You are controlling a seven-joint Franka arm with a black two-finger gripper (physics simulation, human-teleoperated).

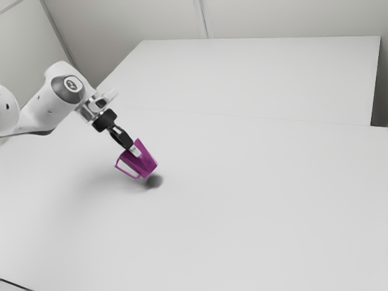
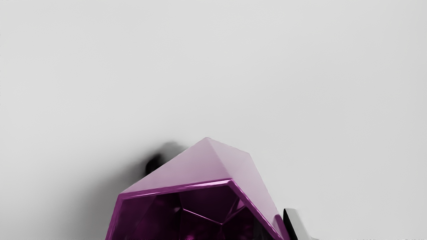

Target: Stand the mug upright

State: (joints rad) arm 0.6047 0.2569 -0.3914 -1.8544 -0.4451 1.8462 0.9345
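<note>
The gripper (image 1: 134, 150) reaches down from the exterior view's upper left, shut on a wall of the purple mug (image 1: 145, 165). That mug hangs tilted, close above the table, its handle (image 1: 125, 172) toward the exterior view's lower left. In the wrist view the faceted mug (image 2: 186, 170) shows its open mouth toward the camera. There the gripper (image 2: 276, 230) has one finger along the outside of the wall, while a dark shape just inside the rim looks like the other. The rest of the fingers and the handle are hidden in that view.
The white table (image 1: 242, 200) extends around the mug. A dark shadow lies on it just below the mug's lower end. A pale wall stands behind the table's far edge, and a dark cable (image 1: 15, 284) is at the exterior view's lower left.
</note>
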